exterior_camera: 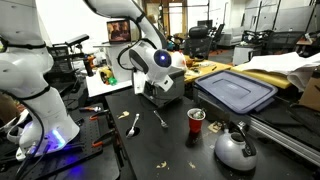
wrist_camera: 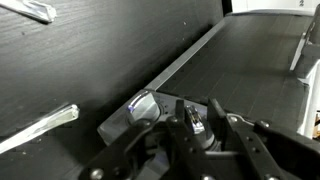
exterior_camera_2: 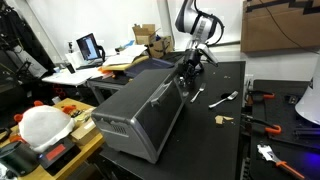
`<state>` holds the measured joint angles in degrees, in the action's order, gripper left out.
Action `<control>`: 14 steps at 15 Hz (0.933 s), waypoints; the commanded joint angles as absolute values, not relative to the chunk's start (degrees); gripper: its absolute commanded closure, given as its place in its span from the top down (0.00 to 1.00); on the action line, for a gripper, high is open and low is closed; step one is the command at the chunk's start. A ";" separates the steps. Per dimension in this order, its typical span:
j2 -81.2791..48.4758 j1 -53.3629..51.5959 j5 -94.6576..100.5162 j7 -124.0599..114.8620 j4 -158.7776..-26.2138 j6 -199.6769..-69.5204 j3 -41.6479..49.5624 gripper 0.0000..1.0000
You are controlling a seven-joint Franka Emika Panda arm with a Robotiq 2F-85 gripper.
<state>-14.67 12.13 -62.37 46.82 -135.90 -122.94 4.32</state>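
A grey toaster oven (exterior_camera_2: 140, 112) stands on the dark table, and my gripper (exterior_camera_2: 188, 68) is at the knob panel at its far end. In the wrist view the gripper (wrist_camera: 197, 116) is shut on a small round knob with a silver ridge (wrist_camera: 193, 122), one dark finger on each side of it. A second silver knob (wrist_camera: 143, 104) sits just left of the held one. In an exterior view the gripper (exterior_camera: 160, 84) hangs over the same dark appliance (exterior_camera: 163, 96).
A spoon (exterior_camera: 133, 124) and a second utensil (exterior_camera: 160, 118) lie on the table in front of the oven. A red cup (exterior_camera: 196, 119), a metal kettle (exterior_camera: 235, 149) and a blue-lidded bin (exterior_camera: 236, 91) stand beside it. A fork (exterior_camera_2: 222, 98) lies near the oven.
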 commanded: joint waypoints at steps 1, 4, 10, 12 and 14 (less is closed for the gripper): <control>-15.70 9.65 -64.78 43.44 -133.88 -125.34 4.07 0.07; -16.04 10.07 -65.43 43.33 -133.65 -124.48 4.22 0.07; -17.25 11.52 -69.71 43.86 -133.68 -119.30 4.43 0.07; -17.81 11.64 -71.65 44.15 -133.77 -117.81 4.87 0.07; -18.25 11.63 -73.07 44.55 -133.86 -116.67 5.32 0.07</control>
<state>-16.39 12.35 -67.95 45.93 -136.00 -119.32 5.80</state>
